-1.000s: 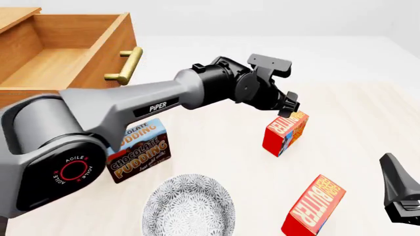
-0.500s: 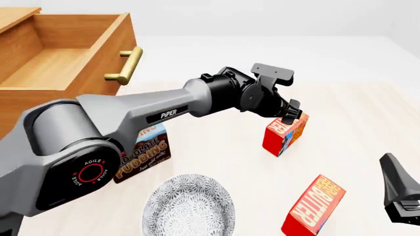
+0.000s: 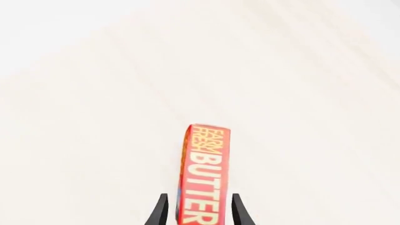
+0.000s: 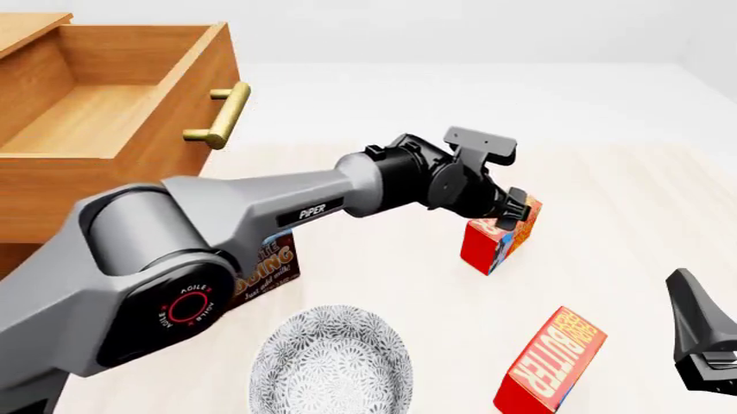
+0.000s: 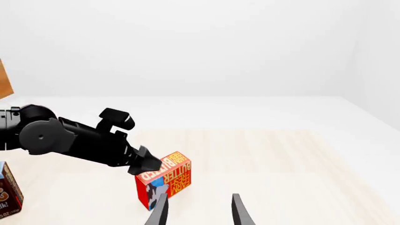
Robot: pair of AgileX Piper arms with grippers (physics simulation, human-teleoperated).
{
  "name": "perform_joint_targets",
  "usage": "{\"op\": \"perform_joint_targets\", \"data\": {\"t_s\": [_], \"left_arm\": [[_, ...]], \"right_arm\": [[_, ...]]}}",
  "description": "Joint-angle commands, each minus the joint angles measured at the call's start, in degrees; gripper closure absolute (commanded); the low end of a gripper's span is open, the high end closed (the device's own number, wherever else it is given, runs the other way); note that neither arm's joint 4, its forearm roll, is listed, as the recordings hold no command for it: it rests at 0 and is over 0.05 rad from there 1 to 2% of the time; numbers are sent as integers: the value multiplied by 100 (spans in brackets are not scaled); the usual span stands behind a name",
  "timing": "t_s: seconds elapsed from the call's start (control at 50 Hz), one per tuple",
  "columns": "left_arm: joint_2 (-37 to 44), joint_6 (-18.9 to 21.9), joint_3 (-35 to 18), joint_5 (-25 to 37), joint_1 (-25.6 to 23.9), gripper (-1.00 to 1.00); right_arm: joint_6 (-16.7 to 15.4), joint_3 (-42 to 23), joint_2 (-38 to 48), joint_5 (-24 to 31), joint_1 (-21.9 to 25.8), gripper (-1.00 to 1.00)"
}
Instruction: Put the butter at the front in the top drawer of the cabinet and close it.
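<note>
Starting at the left of the front view, the honey-brown wooden cabinet [image 4: 47, 185] is seen with its top drawer [image 4: 110, 86] pulled open, the brass bar handle [image 4: 221, 115] facing the worktop [image 4: 622, 172]. The drawer's inside is seen as bare wood. Beside the cabinet, a brown-and-blue "Chocolate Pudding" box [image 4: 267, 267] is largely hidden behind the black left arm, and a round grey patterned plate [image 4: 331, 360] lies nearer the camera.

The left arm is stretched across the pale worktop, and the left end effector [image 4: 510, 210] is placed at the top of an upright small red butter carton [image 4: 498, 235] with pale lettering on an orange face. In the left wrist view the two dark fingers [image 3: 157, 213] are seen on either side of this carton's narrow red face [image 3: 204, 173], with a thin gap visible on each side; the end effector is thus set narrowly around the carton, and a firm grip cannot be confirmed. The carton stands on the worktop, well apart from the cabinet.

Further right and nearer the camera, the second identical red butter carton [image 4: 551, 360] stands tilted. At the far right edge, the black right end effector [image 4: 702, 345] is partly visible; in the right wrist view its fingers [image 5: 158, 212] are seen held apart with nothing between them.
</note>
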Motion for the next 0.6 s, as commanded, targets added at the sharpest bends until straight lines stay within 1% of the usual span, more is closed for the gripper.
{"op": "perform_joint_targets", "data": {"t_s": [0.02,0.16,0.54,0.6], "left_arm": [[160,-51,-73,-16,-38,-100],[240,-100,-89,-68,-73,-100],[657,-169,-351,-39,-74,-100],[653,-211,-300,-90,-118,-100]], "right_arm": [[-1,2,-9,4,0,-100],[-1,2,-8,4,1,-100],[0,2,-9,4,1,-100],[-1,2,-8,4,1,-100]]}}
